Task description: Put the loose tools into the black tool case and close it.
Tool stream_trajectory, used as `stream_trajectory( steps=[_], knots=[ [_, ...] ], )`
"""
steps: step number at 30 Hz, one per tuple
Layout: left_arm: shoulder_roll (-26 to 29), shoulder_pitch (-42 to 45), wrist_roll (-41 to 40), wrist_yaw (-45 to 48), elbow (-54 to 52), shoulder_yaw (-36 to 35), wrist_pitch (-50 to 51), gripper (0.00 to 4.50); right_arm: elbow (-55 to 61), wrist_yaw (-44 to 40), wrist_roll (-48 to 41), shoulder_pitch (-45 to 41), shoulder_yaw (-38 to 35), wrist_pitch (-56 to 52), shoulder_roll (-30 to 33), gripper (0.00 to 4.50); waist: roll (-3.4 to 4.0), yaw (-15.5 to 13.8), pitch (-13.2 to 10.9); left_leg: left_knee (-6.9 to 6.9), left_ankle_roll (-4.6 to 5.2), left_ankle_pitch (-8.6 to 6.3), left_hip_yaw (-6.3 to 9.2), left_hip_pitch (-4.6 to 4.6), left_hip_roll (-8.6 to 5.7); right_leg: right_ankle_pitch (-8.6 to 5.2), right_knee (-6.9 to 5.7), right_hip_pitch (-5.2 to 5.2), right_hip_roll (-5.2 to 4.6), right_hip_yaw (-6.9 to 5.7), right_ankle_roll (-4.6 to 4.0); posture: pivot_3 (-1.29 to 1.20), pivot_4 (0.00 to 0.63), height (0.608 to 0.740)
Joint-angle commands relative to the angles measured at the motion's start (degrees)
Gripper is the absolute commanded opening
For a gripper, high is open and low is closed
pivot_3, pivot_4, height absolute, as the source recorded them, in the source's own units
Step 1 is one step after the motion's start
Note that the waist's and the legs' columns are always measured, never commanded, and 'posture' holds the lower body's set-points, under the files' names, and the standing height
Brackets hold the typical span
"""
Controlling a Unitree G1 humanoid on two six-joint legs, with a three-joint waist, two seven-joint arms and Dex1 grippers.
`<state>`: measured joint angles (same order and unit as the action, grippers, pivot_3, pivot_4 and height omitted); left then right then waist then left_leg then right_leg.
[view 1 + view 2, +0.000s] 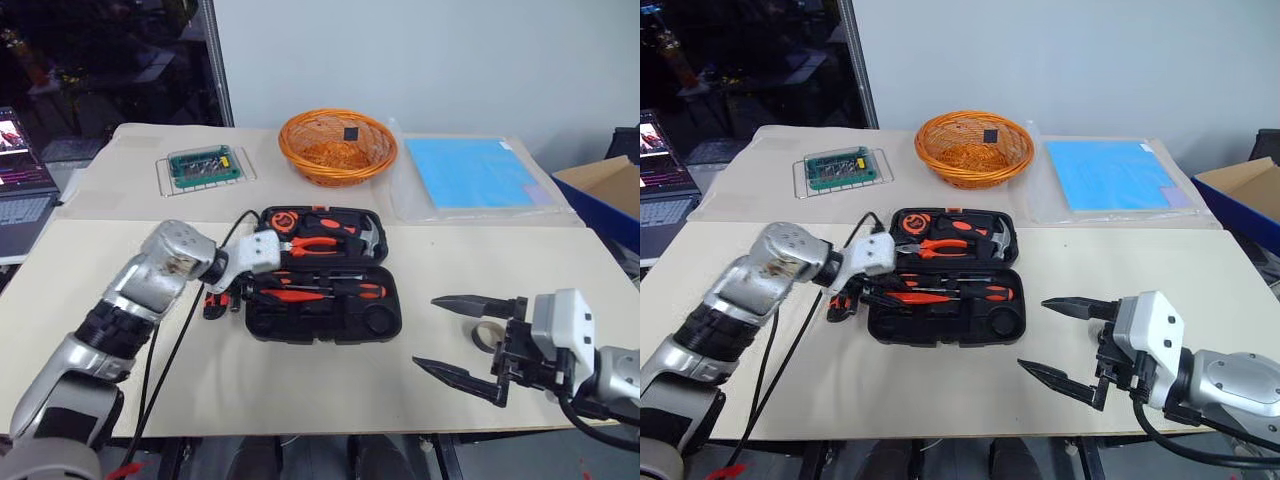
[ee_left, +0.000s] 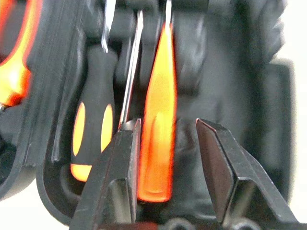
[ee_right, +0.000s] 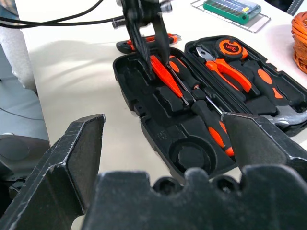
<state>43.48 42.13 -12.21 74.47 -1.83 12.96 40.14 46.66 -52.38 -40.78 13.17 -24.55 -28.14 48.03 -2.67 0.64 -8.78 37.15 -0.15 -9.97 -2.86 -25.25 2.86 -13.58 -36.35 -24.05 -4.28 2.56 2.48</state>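
At the desk's (image 1: 300,400) middle the black tool case (image 1: 322,274) lies open. The left gripper (image 2: 165,143) hovers over its all-orange screwdriver (image 2: 158,120), jaws partly open, gripping nothing. Right gripper (image 1: 462,340) gapes wide, empty.

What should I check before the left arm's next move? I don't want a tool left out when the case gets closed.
1. Black tool case open, flat on the table: ok.
2. Orange screwdriver lying inside the near half: ok; fully seated: cannot tell.
3. Left end effector fingers apart, straddling that screwdriver: ok; free of it: cannot tell.
4. All loose tools in: not ok; one black-and-orange tool lies on the table beside the case's left end.
5. Right end effector open, empty, off the case: ok.
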Motion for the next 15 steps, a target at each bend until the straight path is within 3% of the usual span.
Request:
stream_trajectory(
  steps=[1,3,10,15],
  knots=[
    [-2.3,-4.0,-6.1,-5.3,-5.3,-8.2,3.3,0.53,-0.2,0.1,0.4,-1.6,1.1,1.7,0.1,4.5,0.05,0.0,0.0,0.02,0.0,0.0,0.01,0.01,0.0,-0.03,0.0,0.02,-0.01,0.0,0.05,0.0,0.15,0.74],
    [-4.6,-7.7,-6.1,-9.2,-6.7,-9.8,1.0,0.05,-0.8,0.3,0.7,-2.4,2.0,2.0,-0.1,4.5,0.07,-0.1,0.0,0.03,0.0,0.0,0.01,0.06,-0.02,-0.03,-0.01,0.09,-0.03,-0.01,0.05,0.0,0.15,0.74],
    [-12.0,-19.1,-1.4,-21.3,-7.8,-6.8,-5.1,0.05,-1.4,0.6,1.3,-3.4,3.2,2.1,-0.4,4.5,0.05,-0.6,0.0,0.2,0.0,0.0,0.02,0.07,-0.04,0.0,-0.3,0.08,-0.04,0.01,-0.06,0.0,0.15,0.74],
    [-11.9,-23.0,5.2,-25.1,-3.1,0.3,-7.4,0.05,-0.4,0.9,0.8,-2.3,2.4,1.3,-0.3,4.5,0.15,-1.1,0.2,0.26,-0.01,0.0,0.04,0.18,-0.03,-0.01,-0.4,0.14,-0.03,0.0,-0.07,0.0,0.15,0.74]
  ],
)
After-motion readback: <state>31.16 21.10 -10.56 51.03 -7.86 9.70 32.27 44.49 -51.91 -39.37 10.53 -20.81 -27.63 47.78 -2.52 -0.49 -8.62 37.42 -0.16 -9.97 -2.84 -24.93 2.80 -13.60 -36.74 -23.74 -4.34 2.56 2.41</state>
